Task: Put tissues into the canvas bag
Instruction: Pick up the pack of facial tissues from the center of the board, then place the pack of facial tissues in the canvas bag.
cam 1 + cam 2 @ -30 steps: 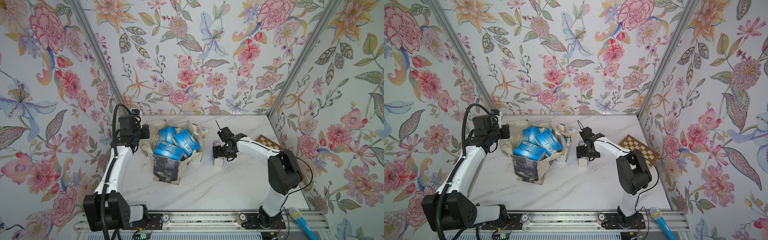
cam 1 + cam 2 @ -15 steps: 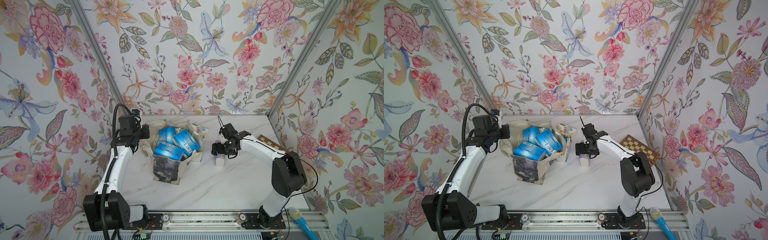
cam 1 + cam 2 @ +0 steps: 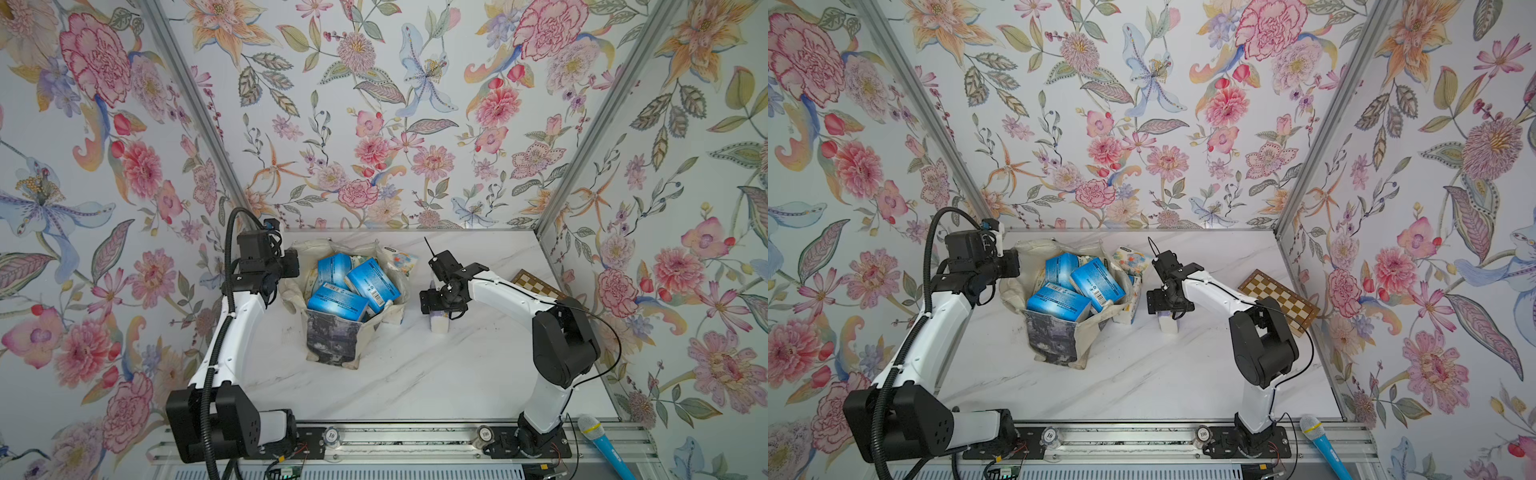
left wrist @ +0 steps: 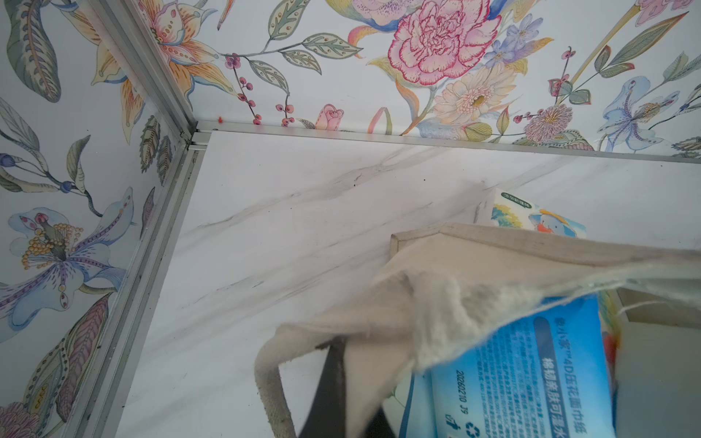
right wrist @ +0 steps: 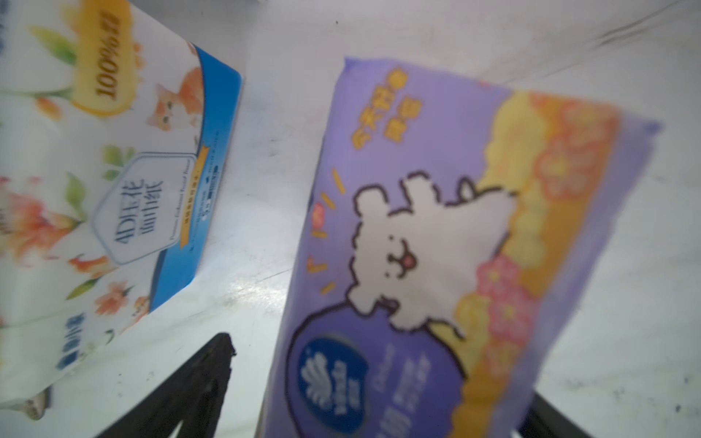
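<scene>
The canvas bag [image 3: 332, 340] [image 3: 1054, 336] stands open on the table's left part, with several blue tissues packs [image 3: 370, 282] [image 3: 1096, 282] piled inside. My left gripper [image 3: 286, 270] [image 3: 1007, 266] [image 4: 352, 402] is shut on the bag's cream rim [image 4: 379, 341] at its left side. A lavender pack [image 3: 439, 322] [image 3: 1169, 323] [image 5: 436, 246] with a white cartoon animal stands on the table to the right of the bag. My right gripper [image 3: 438, 305] [image 3: 1167, 305] [image 5: 379, 379] is open and straddles it from above. One finger [image 5: 189, 386] is clear of the pack.
A white floral pack [image 3: 1129, 309] [image 5: 113, 170] leans by the bag's right side. Another cartoon pack [image 3: 401, 259] [image 3: 1131, 257] [image 4: 538, 220] lies behind the bag. A chessboard [image 3: 536, 284] [image 3: 1281, 301] rests by the right wall. A blue microphone [image 3: 598, 440] lies at the front rail.
My right gripper has shifted slightly toward the bag over the lavender pack. The left arm, the bag and the packs have stayed put.
</scene>
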You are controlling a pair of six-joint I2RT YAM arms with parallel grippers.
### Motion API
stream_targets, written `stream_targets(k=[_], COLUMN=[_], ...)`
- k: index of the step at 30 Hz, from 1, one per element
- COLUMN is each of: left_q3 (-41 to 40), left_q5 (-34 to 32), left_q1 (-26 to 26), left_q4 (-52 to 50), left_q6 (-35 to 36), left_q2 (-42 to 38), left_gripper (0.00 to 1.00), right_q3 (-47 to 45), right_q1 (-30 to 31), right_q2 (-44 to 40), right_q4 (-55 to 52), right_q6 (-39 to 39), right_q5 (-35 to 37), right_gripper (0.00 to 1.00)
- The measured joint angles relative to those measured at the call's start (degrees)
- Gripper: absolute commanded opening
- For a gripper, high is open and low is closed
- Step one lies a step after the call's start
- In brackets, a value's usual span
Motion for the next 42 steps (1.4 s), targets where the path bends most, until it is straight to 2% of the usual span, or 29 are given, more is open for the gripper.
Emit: stream_targets(k=[2, 5, 7, 10, 13, 17, 21, 26, 30, 35, 42], left_q3=[0.0, 0.0, 0.0, 0.0, 0.0, 0.0, 0.0, 0.0, 0.0, 0.0, 0.0], left_q5=[0.0, 0.0, 0.0, 0.0, 0.0, 0.0, 0.0, 0.0, 0.0, 0.1, 0.6], left_q1=[0.0, 0.0, 0.0, 0.0, 0.0, 0.0, 0.0, 0.0, 0.0, 0.0, 0.0], left_q4=[0.0, -0.2, -0.3, -0.5, -0.5, -0.5, -0.6, -0.6, -0.5, -0.5, -0.5], left_q6=[0.0, 0.0, 0.0, 0.0, 0.0, 0.0, 0.0, 0.0, 0.0, 0.0, 0.0], left_q2=[0.0, -0.2, -0.3, -0.4, -0.4, -0.4, -0.4, -0.4, -0.4, -0.4, -0.4], left_gripper=[0.04, 0.04, 0.04, 0.04, 0.04, 0.04, 0.04, 0.04, 0.04, 0.04, 0.04], right_q3=[0.0, 0.0, 0.0, -0.1, -0.1, 1.6, 9.8, 22.3, 27.7, 34.2, 40.2], right_q1=[0.0, 0.0, -0.1, -0.4, -1.3, -2.9, -2.6, 2.0, 7.2, 14.0, 18.8], right_q2=[0.7, 0.9, 0.6, -0.2, -2.0, -5.9, -9.2, -13.4, -14.2, -7.1, 7.1], right_q4=[-0.5, -1.3, -1.5, -1.8, -2.3, -3.4, -4.3, 0.9, 7.1, 11.7, 9.9], right_q6=[0.0, 0.0, -0.3, -1.0, -1.5, -2.4, -4.9, -8.2, -8.7, -8.4, -7.3], right_q5=[1.7, 4.2, 5.4, 6.1, 5.6, 2.9, 0.2, -6.8, -14.4, -24.2, -30.8], right_gripper=[0.83, 0.63, 0.58, 0.44, 0.37, 0.39, 0.39, 0.45, 0.46, 0.46, 0.44])
